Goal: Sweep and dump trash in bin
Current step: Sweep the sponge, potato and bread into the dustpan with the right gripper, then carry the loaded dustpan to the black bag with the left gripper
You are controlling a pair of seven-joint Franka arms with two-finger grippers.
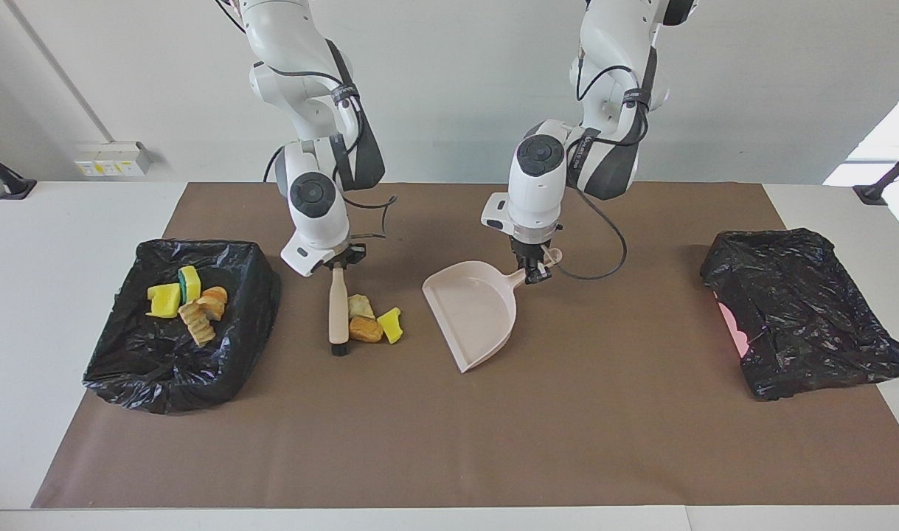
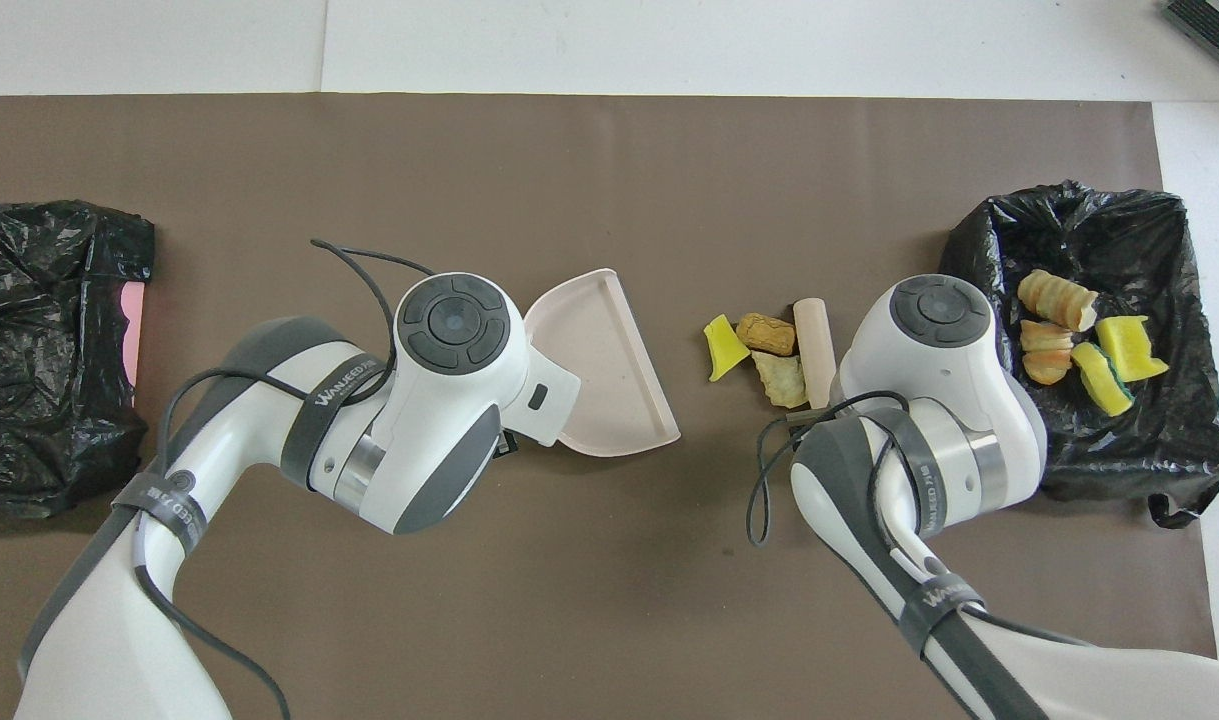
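Observation:
Three bits of trash lie together on the brown mat: a pale beige lump, an orange-brown lump and a yellow sponge piece. My right gripper is shut on the beige handle of the brush, whose black bristles rest on the mat beside the trash. My left gripper is shut on the handle of the pale pink dustpan, its mouth facing the trash a short gap away. In the overhead view both grippers are hidden under their wrists.
A black-bagged bin at the right arm's end holds yellow sponges, one green-topped, and bread-like lumps. A second black-bagged bin, pink showing at one edge, sits at the left arm's end.

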